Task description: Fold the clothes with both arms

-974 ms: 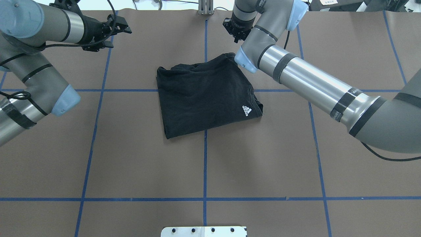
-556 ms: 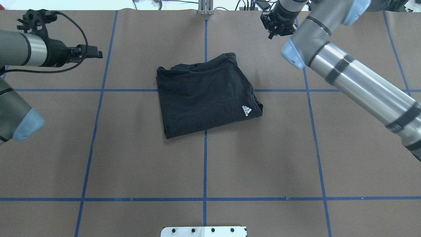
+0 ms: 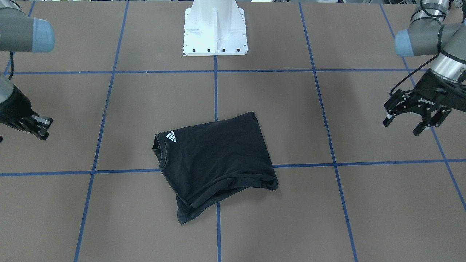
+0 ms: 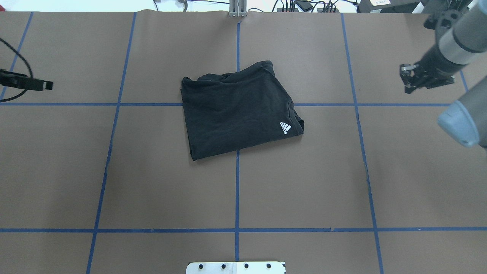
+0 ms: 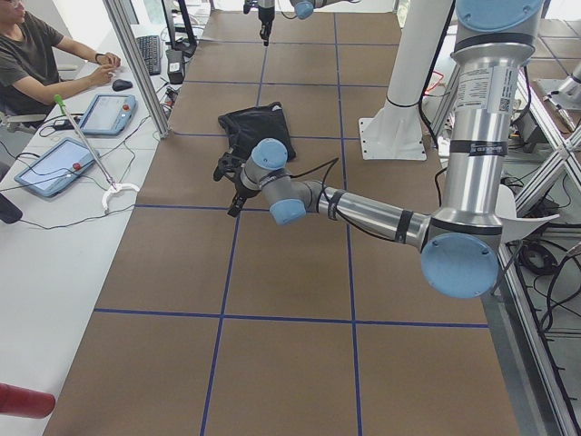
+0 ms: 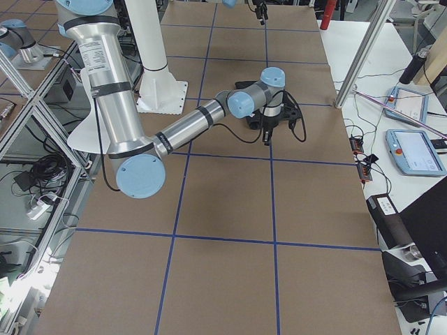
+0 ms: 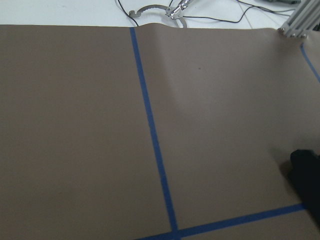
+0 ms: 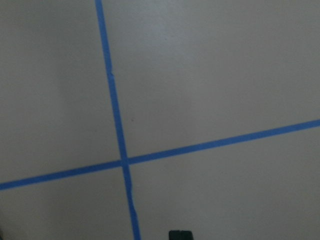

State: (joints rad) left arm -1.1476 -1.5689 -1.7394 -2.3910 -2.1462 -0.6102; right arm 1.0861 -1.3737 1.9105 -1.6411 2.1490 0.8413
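Hovering well apart from the folded t-shirt.
My left gripper gapes wide, empty; my right gripper grips nothing, its jaws shut.

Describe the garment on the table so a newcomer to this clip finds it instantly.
On the brown table gridded with blue tape, look where the middle lines cross. There lies a folded black t-shirt, the only cloth on the surface, marked by a small white logo at one corner.
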